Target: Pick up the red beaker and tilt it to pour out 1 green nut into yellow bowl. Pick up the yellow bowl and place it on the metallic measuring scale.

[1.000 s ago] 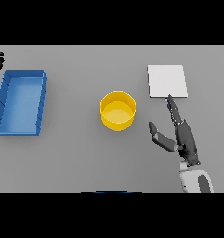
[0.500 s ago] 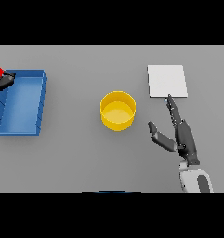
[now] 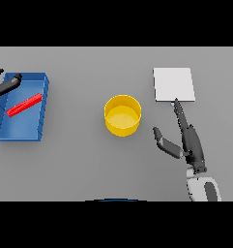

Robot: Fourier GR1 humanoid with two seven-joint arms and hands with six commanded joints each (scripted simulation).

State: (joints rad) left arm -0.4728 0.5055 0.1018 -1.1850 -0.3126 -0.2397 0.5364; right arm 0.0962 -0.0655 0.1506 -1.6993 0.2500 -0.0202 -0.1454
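I see the red beaker (image 3: 24,105) as a long, thin red shape lying slantwise over the inside of a blue tray (image 3: 43,104), its right end higher in the view; I cannot tell whether it touches the tray floor. The yellow bowl (image 3: 123,115) stands upright on the grey worktop (image 3: 84,160), round and open-topped. The metallic measuring scale (image 3: 173,84), a pale flat square, lies well to the bowl's right.

Right hand (image 3: 190,141) enters from the lower edge on a white and grey forearm, fingers straight and pointing away from the body, thumb splayed out to its left. Left hand (image 3: 6,85) shows at the far left edge, fingers extended.
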